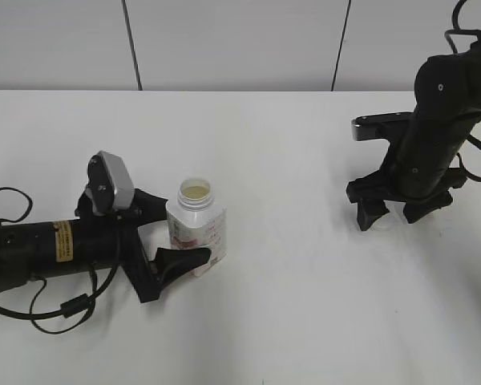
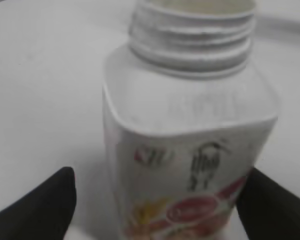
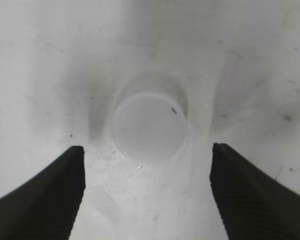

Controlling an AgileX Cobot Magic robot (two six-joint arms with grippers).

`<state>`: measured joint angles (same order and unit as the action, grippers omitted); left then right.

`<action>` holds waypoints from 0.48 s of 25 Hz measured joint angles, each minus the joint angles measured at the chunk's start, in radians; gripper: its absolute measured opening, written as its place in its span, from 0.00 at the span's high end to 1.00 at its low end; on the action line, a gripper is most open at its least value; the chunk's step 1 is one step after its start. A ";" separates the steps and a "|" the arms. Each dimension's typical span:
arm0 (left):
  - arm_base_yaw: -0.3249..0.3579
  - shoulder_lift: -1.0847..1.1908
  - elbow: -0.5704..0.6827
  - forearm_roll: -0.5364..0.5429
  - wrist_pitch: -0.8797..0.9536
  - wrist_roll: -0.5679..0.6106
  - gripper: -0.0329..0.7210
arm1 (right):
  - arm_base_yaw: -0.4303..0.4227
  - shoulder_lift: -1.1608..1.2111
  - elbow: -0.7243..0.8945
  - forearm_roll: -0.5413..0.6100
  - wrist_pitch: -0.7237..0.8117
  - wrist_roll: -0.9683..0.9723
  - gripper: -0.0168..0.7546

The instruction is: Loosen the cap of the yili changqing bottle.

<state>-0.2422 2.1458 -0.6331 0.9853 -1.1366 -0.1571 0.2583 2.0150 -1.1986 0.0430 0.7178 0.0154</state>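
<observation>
The yili changqing bottle (image 1: 199,228) stands on the white table, left of centre, with its threaded neck open and no cap on it. In the left wrist view the bottle (image 2: 190,125) fills the frame. My left gripper (image 1: 180,228) lies low on the table with a finger on each side of the bottle's lower body. One finger touches the bottle and a gap shows at the other, so the left gripper (image 2: 162,200) is open. The white cap (image 3: 149,125) lies flat on the table. My right gripper (image 3: 147,190) is open and empty just above it. In the exterior view the right gripper (image 1: 393,215) hides the cap.
The white table (image 1: 289,305) meets a white panelled wall (image 1: 240,40) at the back. Black cables (image 1: 56,309) trail from the left arm at the front left.
</observation>
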 joint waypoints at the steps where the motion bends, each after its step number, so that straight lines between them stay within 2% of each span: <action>1: 0.015 0.000 0.013 0.007 0.001 0.000 0.18 | 0.000 -0.004 0.000 0.000 0.001 0.000 0.19; 7: 0.120 -0.040 0.069 0.064 0.013 0.000 0.18 | 0.000 -0.075 -0.011 0.000 -0.004 -0.004 0.21; 12: 0.183 -0.099 0.094 0.076 0.072 0.000 0.18 | 0.000 -0.111 -0.047 0.000 -0.006 -0.004 0.21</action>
<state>-0.0594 2.0463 -0.5396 1.0614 -1.0642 -0.1571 0.2583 1.9044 -1.2454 0.0430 0.7117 0.0111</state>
